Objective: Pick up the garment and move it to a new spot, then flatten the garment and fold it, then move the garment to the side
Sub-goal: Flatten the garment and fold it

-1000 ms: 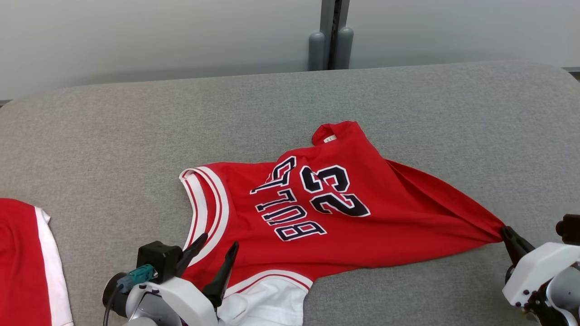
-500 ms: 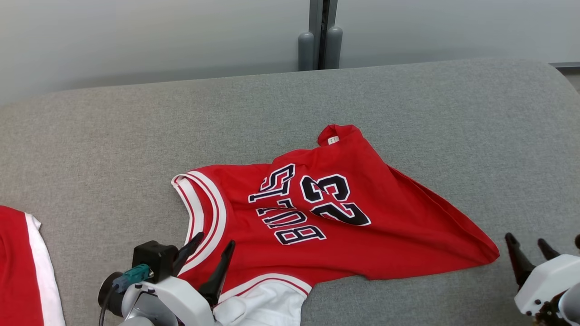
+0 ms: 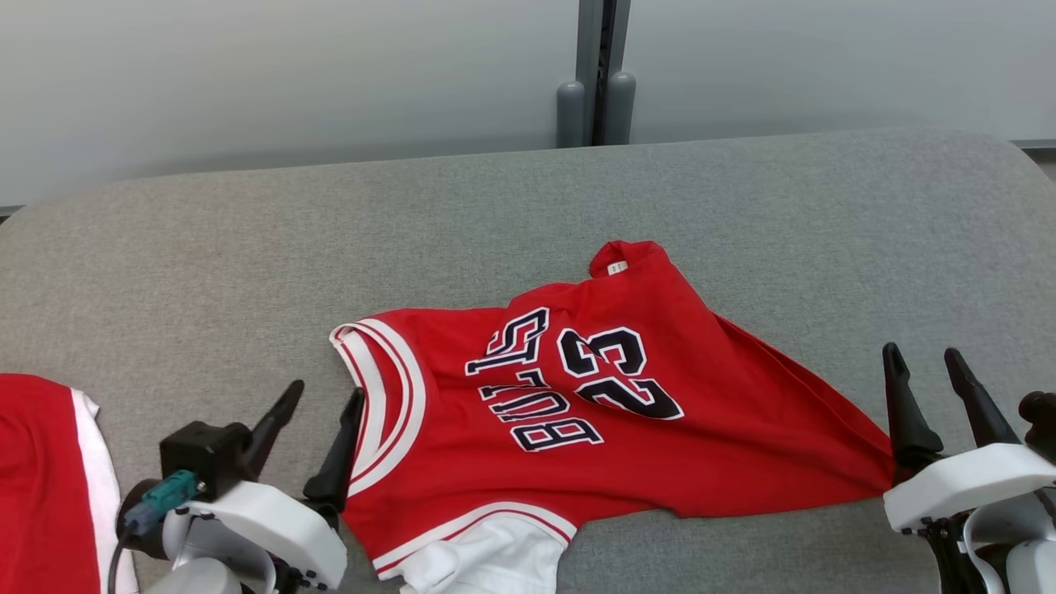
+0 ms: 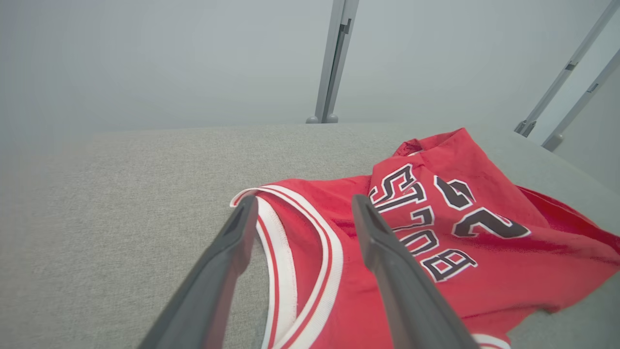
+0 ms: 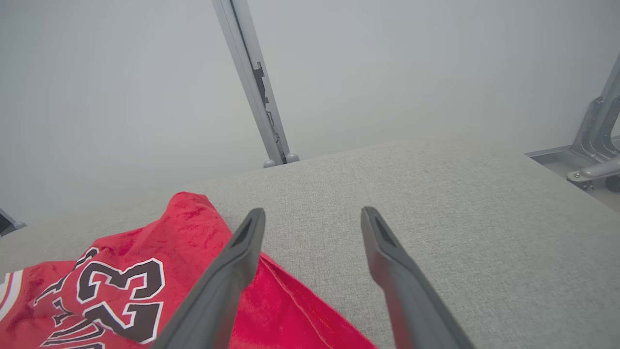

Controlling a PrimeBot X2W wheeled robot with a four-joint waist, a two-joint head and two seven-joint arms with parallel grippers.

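Two garments on the padded table: jersey central, second garment at left edge. Both spread wide, empty: left gripper, right gripper.

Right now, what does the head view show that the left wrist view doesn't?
Head view alone of the two: the right gripper, open beside the jersey, and a second red garment at the left edge. Left wrist view alone of the two: two slanted bars at its right. Both: the jersey, the left gripper open by its white trim, the grey cushion, the post.
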